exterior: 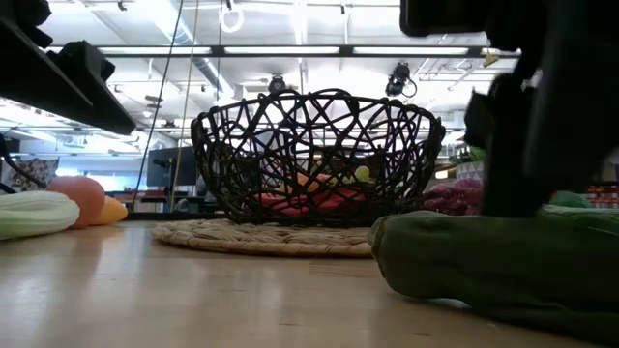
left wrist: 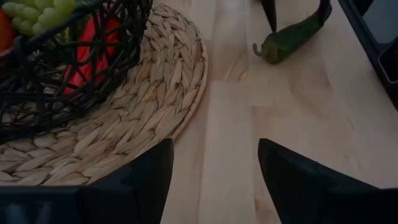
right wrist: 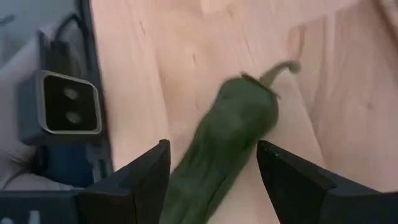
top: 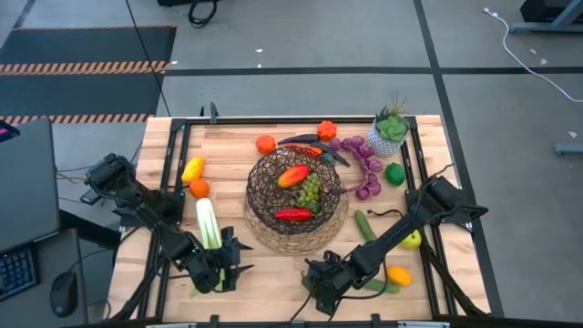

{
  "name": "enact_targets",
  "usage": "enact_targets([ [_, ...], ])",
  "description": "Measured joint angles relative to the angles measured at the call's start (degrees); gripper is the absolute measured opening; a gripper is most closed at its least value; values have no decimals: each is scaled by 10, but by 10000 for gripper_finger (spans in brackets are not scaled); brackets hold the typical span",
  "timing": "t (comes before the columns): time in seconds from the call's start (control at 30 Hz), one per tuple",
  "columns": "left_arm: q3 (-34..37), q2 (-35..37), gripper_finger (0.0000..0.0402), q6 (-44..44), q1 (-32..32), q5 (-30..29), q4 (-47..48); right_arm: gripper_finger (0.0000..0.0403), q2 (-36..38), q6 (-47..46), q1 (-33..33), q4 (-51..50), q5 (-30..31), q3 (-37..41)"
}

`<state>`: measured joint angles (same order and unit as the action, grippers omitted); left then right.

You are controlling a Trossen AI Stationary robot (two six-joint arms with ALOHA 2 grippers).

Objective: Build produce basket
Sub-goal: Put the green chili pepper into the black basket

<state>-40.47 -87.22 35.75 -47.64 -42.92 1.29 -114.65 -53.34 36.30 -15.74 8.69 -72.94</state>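
My right tool (right wrist: 211, 177) stands released astride the green pepper (right wrist: 227, 146), which lies on the surface (right wrist: 186, 50) near its front edge, well apart from the basket (top: 296, 200). I judge it light, smooth and slippery; I'd pinch mid-body, not the thin stem. My left tool (left wrist: 211, 180) is released too.

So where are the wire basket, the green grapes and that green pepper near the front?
basket (top: 264, 196): high view, on its dark wire wall.
green grapes (top: 311, 192): high view, middle of the bunch.
green pepper (right wrist: 227, 134): right wrist view, on its body.
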Motion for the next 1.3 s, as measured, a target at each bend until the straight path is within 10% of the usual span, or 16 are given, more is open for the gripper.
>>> enact_targets([
  [0.5,0,0,233,1,2,0,-13,232,-40,12,1,28,15,-2],
  [1.03,0,0,231,1,2,0,-16,77,-12,85,-5,-5,31,1],
  [1.3,0,0,231,1,2,0,-20,84,72,147,-24,-22,61,1],
])
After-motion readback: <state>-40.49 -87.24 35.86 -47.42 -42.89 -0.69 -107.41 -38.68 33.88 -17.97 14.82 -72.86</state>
